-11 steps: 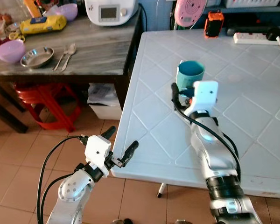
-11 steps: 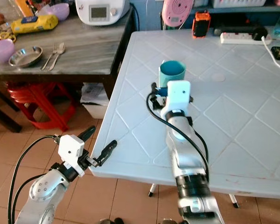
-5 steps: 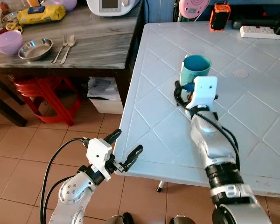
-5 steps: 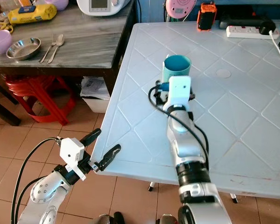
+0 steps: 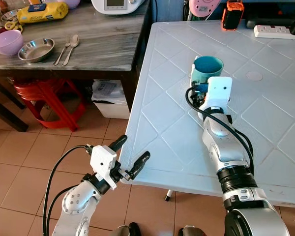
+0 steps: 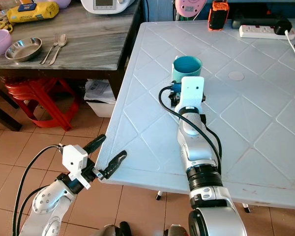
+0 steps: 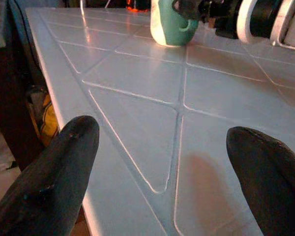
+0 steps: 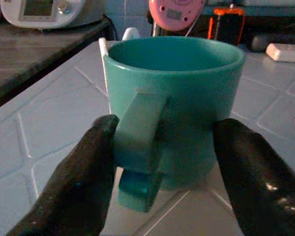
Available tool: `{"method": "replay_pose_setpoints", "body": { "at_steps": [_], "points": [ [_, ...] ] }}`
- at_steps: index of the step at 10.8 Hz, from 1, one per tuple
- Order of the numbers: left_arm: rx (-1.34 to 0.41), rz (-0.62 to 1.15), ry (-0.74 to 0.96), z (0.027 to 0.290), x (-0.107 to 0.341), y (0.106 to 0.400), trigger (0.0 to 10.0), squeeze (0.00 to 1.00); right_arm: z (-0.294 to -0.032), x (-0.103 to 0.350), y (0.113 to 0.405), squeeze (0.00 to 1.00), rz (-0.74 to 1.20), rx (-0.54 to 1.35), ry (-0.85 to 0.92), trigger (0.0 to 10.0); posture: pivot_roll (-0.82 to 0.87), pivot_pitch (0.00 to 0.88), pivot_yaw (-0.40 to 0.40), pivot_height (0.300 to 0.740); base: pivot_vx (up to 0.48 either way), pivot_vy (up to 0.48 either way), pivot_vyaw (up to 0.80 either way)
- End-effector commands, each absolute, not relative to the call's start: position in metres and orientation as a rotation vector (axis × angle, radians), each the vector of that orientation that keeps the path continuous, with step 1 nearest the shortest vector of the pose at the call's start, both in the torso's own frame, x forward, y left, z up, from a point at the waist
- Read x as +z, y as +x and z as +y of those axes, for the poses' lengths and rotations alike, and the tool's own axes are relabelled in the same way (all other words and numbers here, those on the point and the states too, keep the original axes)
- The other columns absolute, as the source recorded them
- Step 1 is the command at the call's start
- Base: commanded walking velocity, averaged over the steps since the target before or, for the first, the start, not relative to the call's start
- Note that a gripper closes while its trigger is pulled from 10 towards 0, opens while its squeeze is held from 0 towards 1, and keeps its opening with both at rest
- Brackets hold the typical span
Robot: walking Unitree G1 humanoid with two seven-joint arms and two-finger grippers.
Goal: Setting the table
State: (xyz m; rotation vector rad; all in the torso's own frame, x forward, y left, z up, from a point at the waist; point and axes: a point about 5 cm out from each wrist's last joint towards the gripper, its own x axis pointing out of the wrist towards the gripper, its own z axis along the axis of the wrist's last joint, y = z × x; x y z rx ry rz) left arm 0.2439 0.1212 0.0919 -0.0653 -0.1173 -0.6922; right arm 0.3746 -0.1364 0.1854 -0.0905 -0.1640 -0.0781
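A teal mug (image 5: 207,68) stands upright on the white table (image 5: 265,113), near its left side. My right gripper (image 8: 162,137) reaches it from the near side and is shut on the mug (image 8: 187,93). One finger (image 8: 88,167) lies on each side of the handle. My left gripper (image 5: 129,155) hangs open at the table's near left edge with nothing between its fingers. Seen from the left wrist, the mug (image 7: 169,24) stands far across the tabletop.
A wooden side table (image 5: 103,54) on the left carries a purple bowl (image 5: 7,42), a steel bowl (image 5: 36,49), a fork and spoon (image 5: 66,47) and a yellow packet (image 5: 42,12). A red stool (image 5: 49,98) stands beneath it. A power strip (image 5: 278,32) lies at the white table's far edge.
The whole picture has shifted, so the camera moved. My right gripper stays on the mug and the left gripper stays open by the table edge.
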Motion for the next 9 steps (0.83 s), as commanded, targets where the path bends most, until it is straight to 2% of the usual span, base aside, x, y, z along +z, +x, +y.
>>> {"method": "replay_pose_setpoints", "body": {
  "at_steps": [1,9],
  "points": [
    [-0.685,-0.106,-0.057,0.1254,0.0879,0.2428,10.0,0.0,-0.1348,0.1888,0.3726,0.0,-0.193,-0.085,-0.099,0.0,-0.12,0.194,0.106,0.74,0.0,0.0,0.0],
    [-0.685,-0.113,-0.047,0.1262,0.0864,0.2457,10.0,0.0,-0.1348,0.188,0.3677,0.0,-0.206,-0.1,-0.111,0.0,-0.12,0.186,0.108,0.74,0.0,0.0,0.0]
  ]
}}
